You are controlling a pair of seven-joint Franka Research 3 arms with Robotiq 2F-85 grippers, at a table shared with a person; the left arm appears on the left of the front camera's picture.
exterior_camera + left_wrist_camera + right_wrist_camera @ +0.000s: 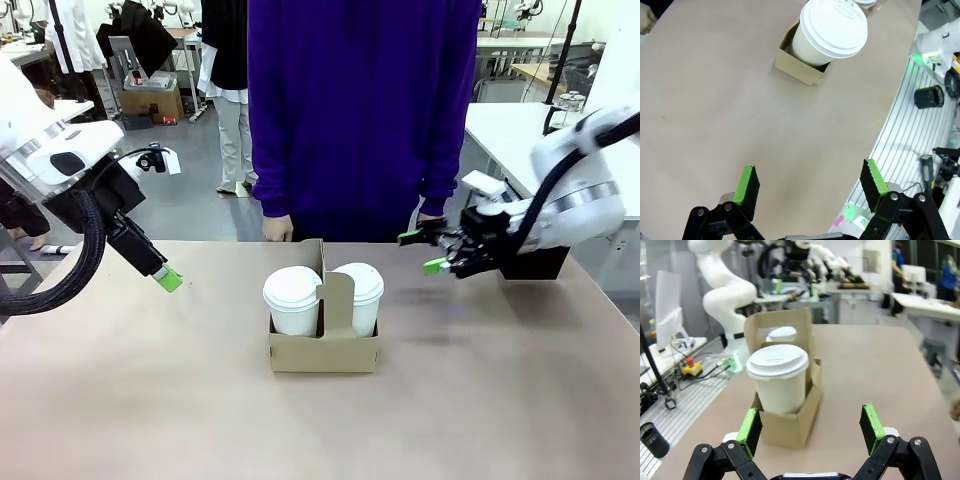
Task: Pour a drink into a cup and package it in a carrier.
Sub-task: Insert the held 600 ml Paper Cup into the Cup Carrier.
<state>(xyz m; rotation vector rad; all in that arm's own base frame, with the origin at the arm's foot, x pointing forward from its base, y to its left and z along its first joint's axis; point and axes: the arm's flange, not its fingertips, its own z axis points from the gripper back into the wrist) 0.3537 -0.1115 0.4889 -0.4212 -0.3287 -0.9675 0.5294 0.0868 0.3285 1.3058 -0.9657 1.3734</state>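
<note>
Room: workshop behind the tabletop (120,400), with other benches and white robot arms farther off; a person in a purple top (360,110) stands at the far edge, facing us.
Tabletop: we see a plain tan surface, bare around the carrier.
Carrier: the brown cardboard carrier (322,352) stands upright near the middle of the tabletop, its centre handle tab rising between the two slots.
Cups: we count two white lidded cups, one in each slot. The cup on our left (293,300) and the cup on our right (358,296) both stand upright and rise well above the carrier walls.
Left gripper: our left gripper (167,279) hangs above the tabletop, well to the left of the carrier. In the left wrist view its jaws (810,187) stand wide apart with only bare tabletop between the green pads; it has hold of nothing.
Right gripper: our right gripper (428,251) hovers to the right of the carrier, apart from it, pointing toward it. In the right wrist view its jaws (812,425) are spread wide and carry nothing; the carrier sits just beyond them.
Person's hand: one hand (277,228) rests at the far edge of the tabletop.
</note>
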